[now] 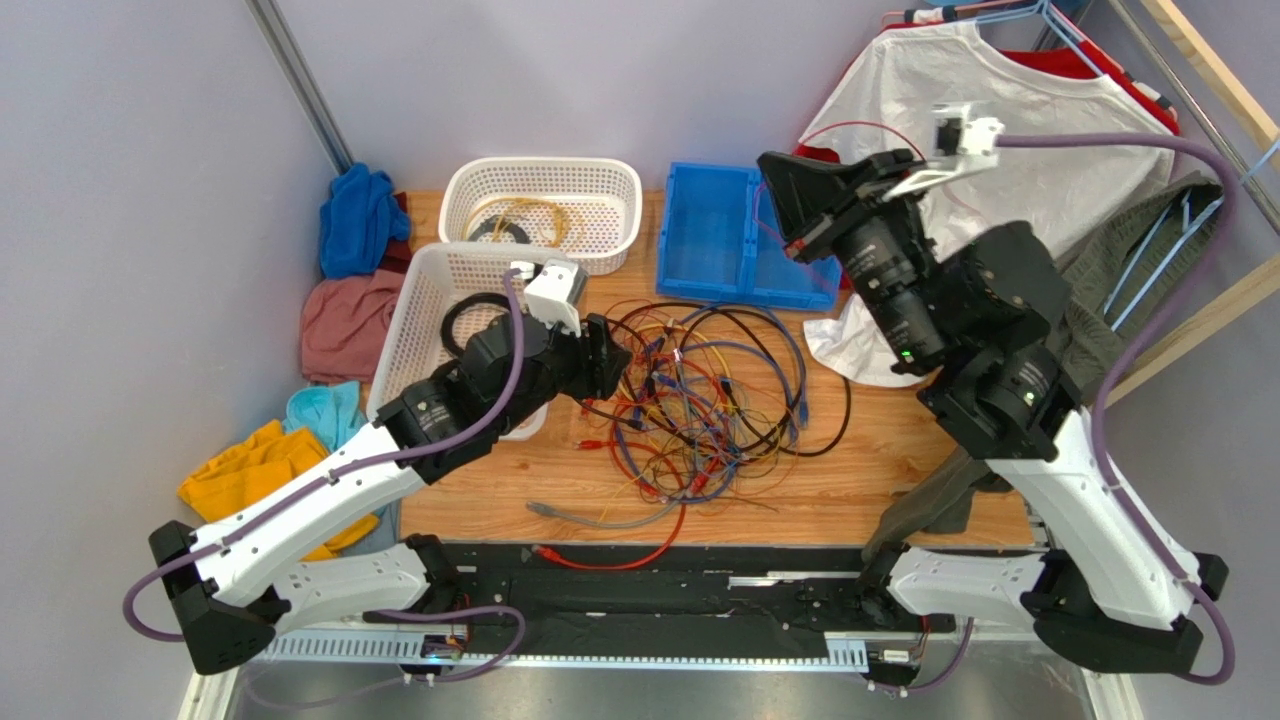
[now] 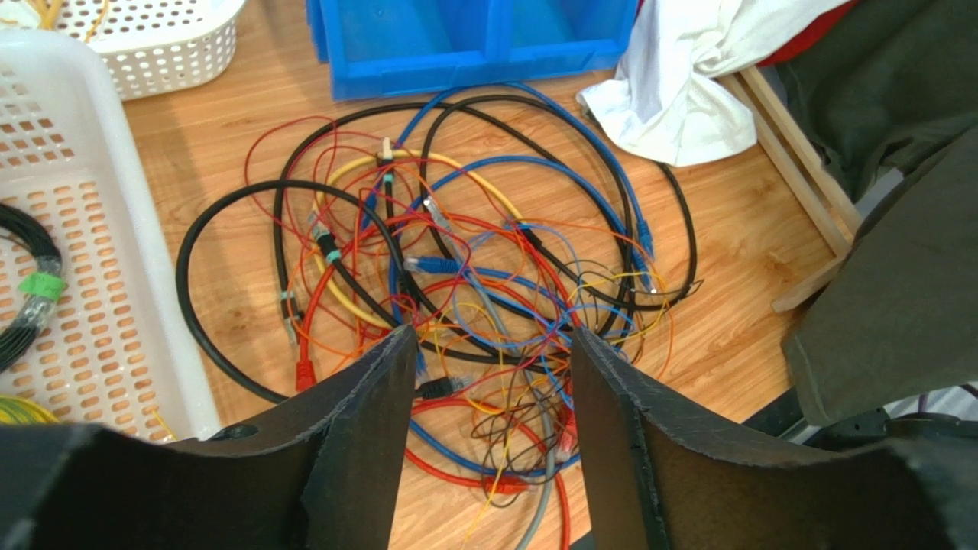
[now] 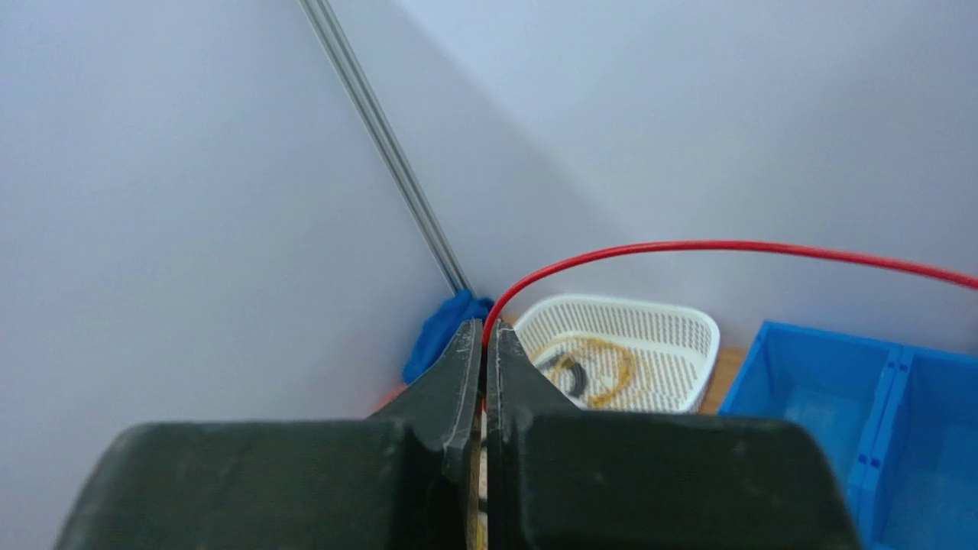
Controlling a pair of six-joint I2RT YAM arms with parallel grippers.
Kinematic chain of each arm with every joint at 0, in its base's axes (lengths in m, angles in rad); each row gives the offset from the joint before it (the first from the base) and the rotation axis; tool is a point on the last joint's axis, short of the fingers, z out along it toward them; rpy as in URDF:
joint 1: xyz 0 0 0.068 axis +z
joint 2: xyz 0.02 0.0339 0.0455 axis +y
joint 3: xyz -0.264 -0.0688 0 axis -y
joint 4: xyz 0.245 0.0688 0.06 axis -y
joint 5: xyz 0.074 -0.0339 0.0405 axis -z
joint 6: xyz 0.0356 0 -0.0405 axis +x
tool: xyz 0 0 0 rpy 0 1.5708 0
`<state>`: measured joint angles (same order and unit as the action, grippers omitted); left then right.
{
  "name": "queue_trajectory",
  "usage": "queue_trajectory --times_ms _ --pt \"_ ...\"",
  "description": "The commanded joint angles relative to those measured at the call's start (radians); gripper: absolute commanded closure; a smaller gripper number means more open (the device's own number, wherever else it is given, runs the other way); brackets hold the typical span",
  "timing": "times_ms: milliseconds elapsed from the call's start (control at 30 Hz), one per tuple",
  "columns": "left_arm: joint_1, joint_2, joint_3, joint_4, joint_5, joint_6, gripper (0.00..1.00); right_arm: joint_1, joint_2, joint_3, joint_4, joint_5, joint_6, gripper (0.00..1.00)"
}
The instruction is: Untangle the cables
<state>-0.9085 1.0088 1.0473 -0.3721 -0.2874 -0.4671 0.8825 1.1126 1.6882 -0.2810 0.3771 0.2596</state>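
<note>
Right hand (image 3: 484, 339) is clenched on a red wire (image 3: 712, 246), raised high above the worktop (image 1: 902, 435), the wire arcing off from its fingertips. Left hand (image 2: 484, 344) is released, jaws spread well above the left edge of the cables (image 2: 459, 241), which sprawl tangled mid-worktop.

Multicoloured cables (image 1: 706, 402), white perforated basket (image 1: 609, 225), blue bin (image 1: 706, 218)

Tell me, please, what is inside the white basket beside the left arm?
A coiled black cable with a green tie lies in the white basket. The left arm hides the basket's near part from above.
</note>
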Motion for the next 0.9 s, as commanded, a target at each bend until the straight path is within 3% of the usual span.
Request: queue_trajectory --times_ms 0,167,367,700,867 --pt "-0.001 -0.048 -0.019 0.128 0.016 -0.025 0.42 0.001 0.040 -0.051 -0.147 -0.013 -0.026 1.00" --pt "-0.001 -0.073 -0.066 0.157 0.017 -0.038 0.44 0.001 -0.014 -0.266 -0.086 -0.024 0.007 1.00" --pt "-0.001 -0.104 -0.167 0.117 -0.025 -0.108 0.46 0.001 0.006 -0.282 -0.089 0.034 -0.049 1.00" --pt "-0.001 -0.217 -0.478 0.179 -0.027 -0.289 0.51 -0.004 0.131 -0.125 -0.089 0.120 -0.143 1.00" --pt "-0.001 -0.248 -0.590 0.237 0.022 -0.369 0.52 -0.055 0.219 0.072 -0.090 0.169 -0.210 1.00"
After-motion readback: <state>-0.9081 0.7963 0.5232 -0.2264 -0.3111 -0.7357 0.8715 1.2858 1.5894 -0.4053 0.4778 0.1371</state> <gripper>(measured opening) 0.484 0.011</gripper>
